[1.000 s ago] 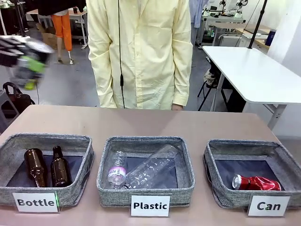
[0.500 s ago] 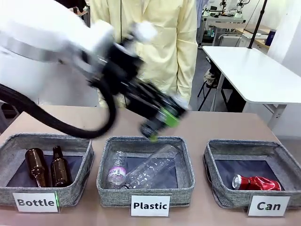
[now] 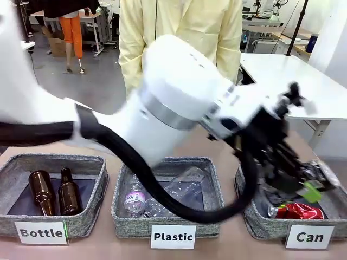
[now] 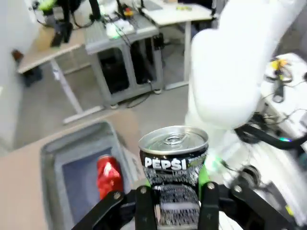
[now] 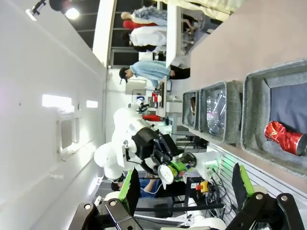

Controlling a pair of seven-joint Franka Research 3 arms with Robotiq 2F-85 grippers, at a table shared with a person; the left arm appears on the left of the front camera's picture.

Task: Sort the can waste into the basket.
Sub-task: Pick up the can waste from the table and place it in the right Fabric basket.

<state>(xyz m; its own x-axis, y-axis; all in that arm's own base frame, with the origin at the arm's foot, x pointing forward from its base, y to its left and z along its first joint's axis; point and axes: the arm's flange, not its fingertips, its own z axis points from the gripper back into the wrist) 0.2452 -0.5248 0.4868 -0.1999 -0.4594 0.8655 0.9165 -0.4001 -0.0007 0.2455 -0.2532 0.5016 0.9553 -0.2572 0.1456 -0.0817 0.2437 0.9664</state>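
Note:
My left gripper (image 3: pixel 310 183) has reached across from the left and hangs over the grey basket (image 3: pixel 259 226) labelled "Can" at the front right. It is shut on a black crushed can (image 4: pixel 173 160) with white print, held upright between the fingers (image 4: pixel 207 201). That black can (image 3: pixel 323 171) shows blurred above the basket's right half. A shiny red crushed can (image 3: pixel 298 211) lies inside the basket; the left wrist view has the red can (image 4: pixel 109 175) and basket (image 4: pixel 72 146) below. My right gripper (image 5: pixel 186 191) is open and holds nothing, off the table's side.
A "Plastic" bin (image 3: pixel 168 225) with clear bottles stands in the middle and a "Bottle" bin (image 3: pixel 81 227) with two brown bottles at the left. A person in a yellow shirt (image 3: pixel 179 27) stands at the far side. The left arm's bulk (image 3: pixel 173 97) spans the table's centre.
The left arm swept in from the far left, passed over the Plastic bin and now hangs over the Can basket with the black can. The right gripper stayed open.

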